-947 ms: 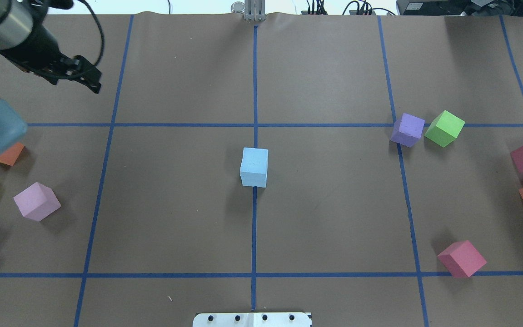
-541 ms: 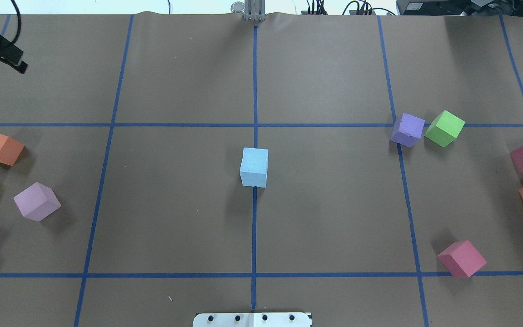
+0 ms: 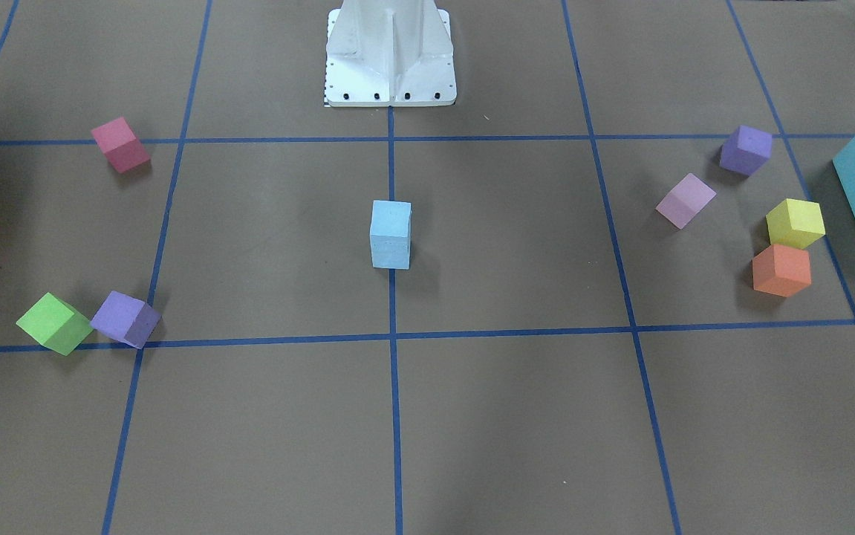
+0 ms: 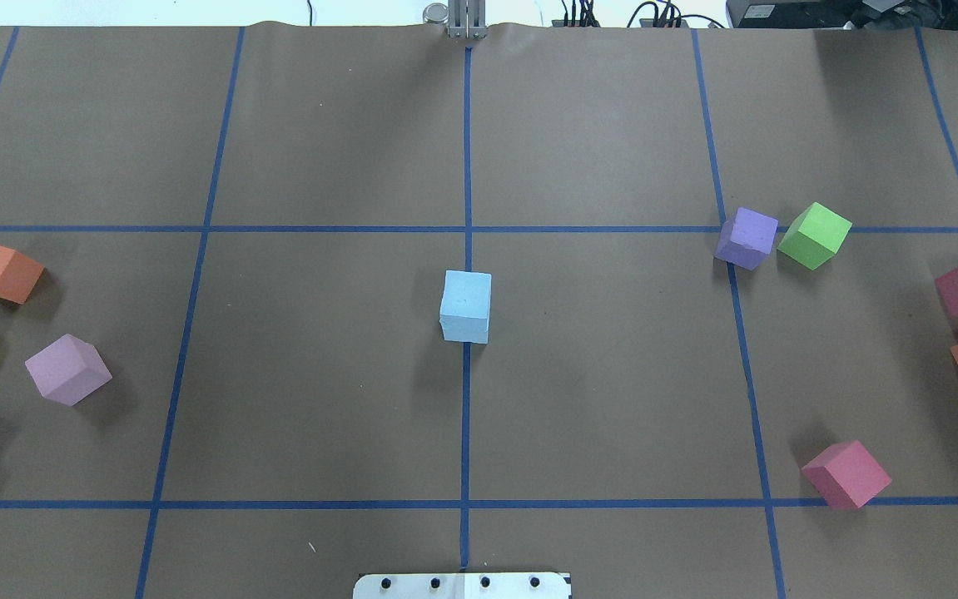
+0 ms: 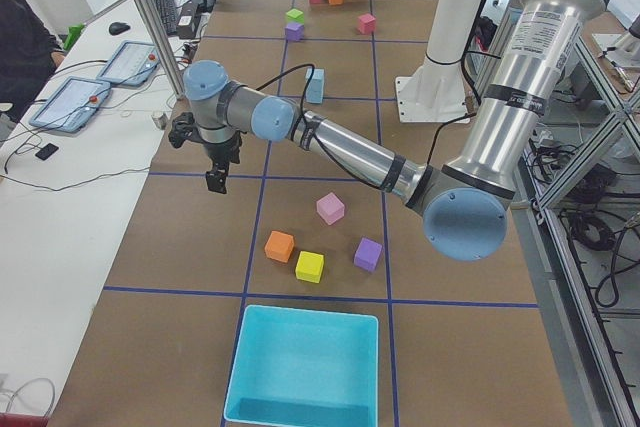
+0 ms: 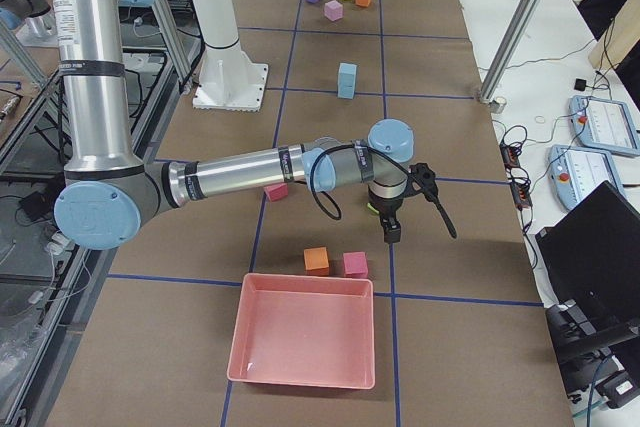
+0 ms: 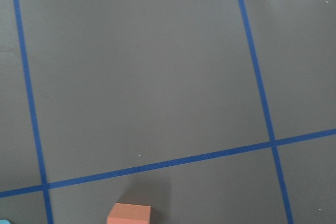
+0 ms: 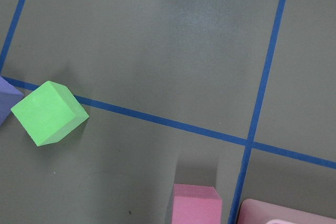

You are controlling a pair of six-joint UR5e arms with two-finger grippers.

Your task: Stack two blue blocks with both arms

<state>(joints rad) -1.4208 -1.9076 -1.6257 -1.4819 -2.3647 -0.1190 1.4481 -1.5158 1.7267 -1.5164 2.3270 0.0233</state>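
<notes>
Blue blocks stand stacked as one upright column at the tabletop centre. They are judged to be light, soft foam, best pinched gently across opposite flat faces. The front-facing view shows the column's height, which the overhead view flattens; the left end effector and right end effector hang well apart, and whether they are open or closed cannot be told.

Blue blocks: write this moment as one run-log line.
stage: stack standing | blue blocks: one atop other, table centre | left gripper: apart from stack, jaws unclear | right gripper: apart from stack, jaws unclear
</notes>
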